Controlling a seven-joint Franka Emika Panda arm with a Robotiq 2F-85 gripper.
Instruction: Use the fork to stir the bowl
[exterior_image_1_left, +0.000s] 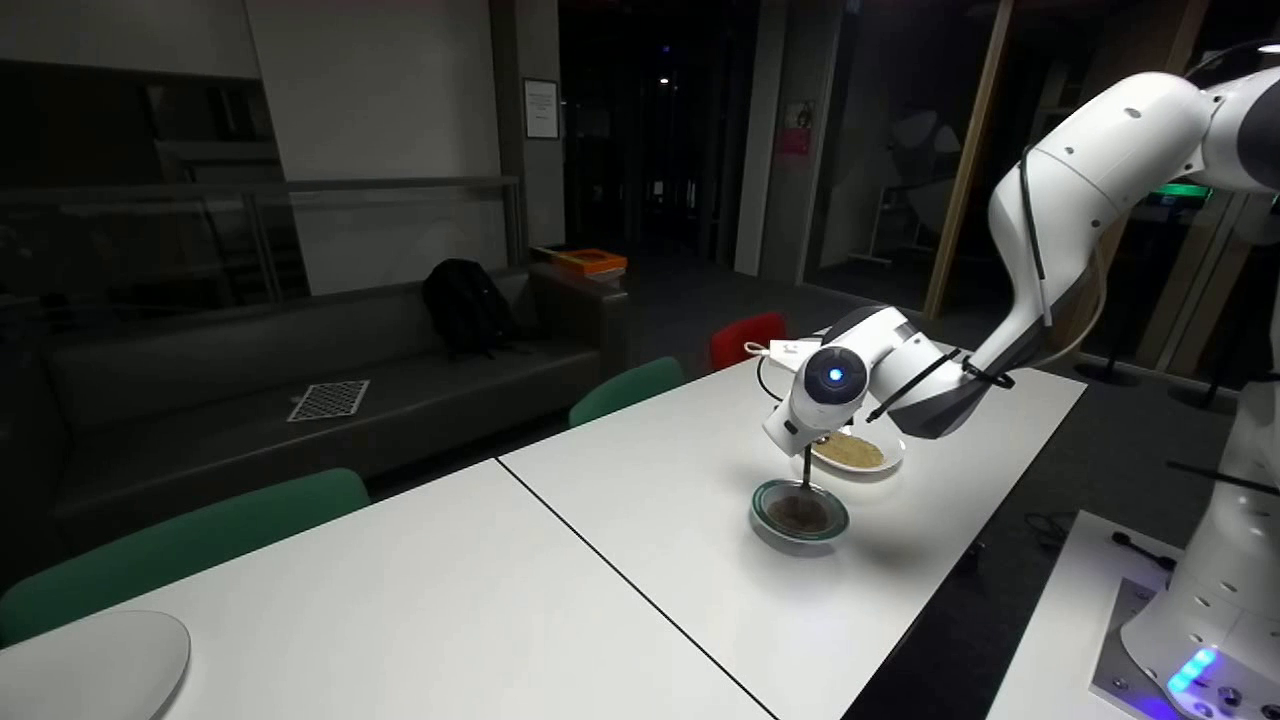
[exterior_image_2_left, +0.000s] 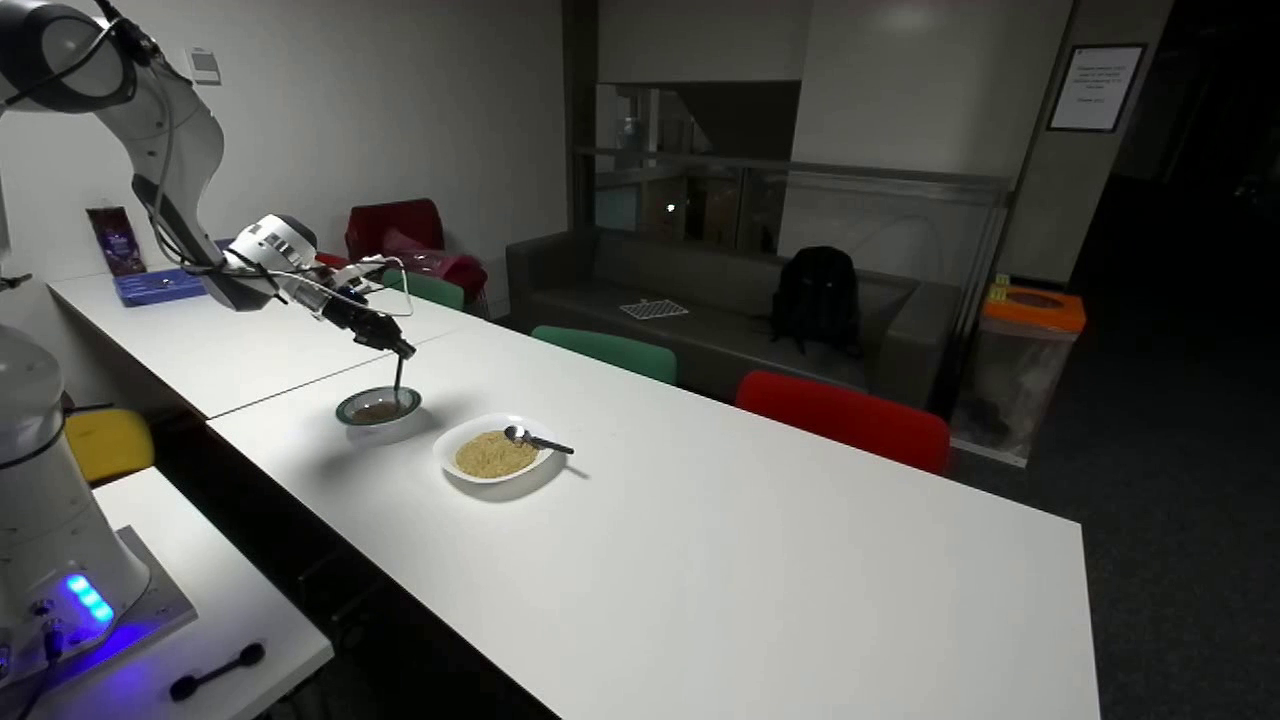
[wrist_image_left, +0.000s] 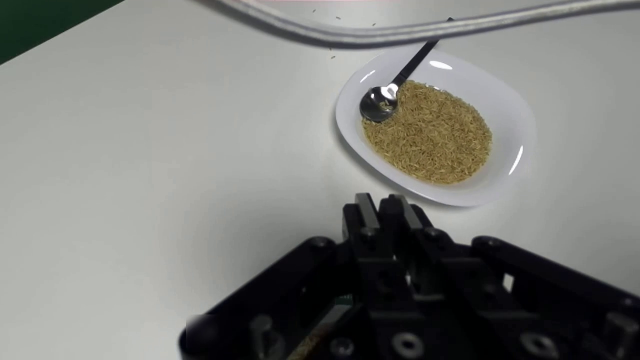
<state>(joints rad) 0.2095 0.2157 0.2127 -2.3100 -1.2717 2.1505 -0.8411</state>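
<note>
Green rims the bowl (exterior_image_1_left: 768, 512) on the desk (exterior_image_1_left: 680, 470), toward its robot-side long edge; the fork (exterior_image_2_left: 398, 376) reaches nearly upright into it, clamped in the end effector (wrist_image_left: 385, 205) — behind, in an exterior view, a white dish (exterior_image_1_left: 893, 452) holds grain (exterior_image_1_left: 850, 450) and a spoon (wrist_image_left: 407, 73) leaning over its rim — past the far edge, a backpack (exterior_image_2_left: 817, 295) on a sofa (exterior_image_2_left: 690, 265)
</note>
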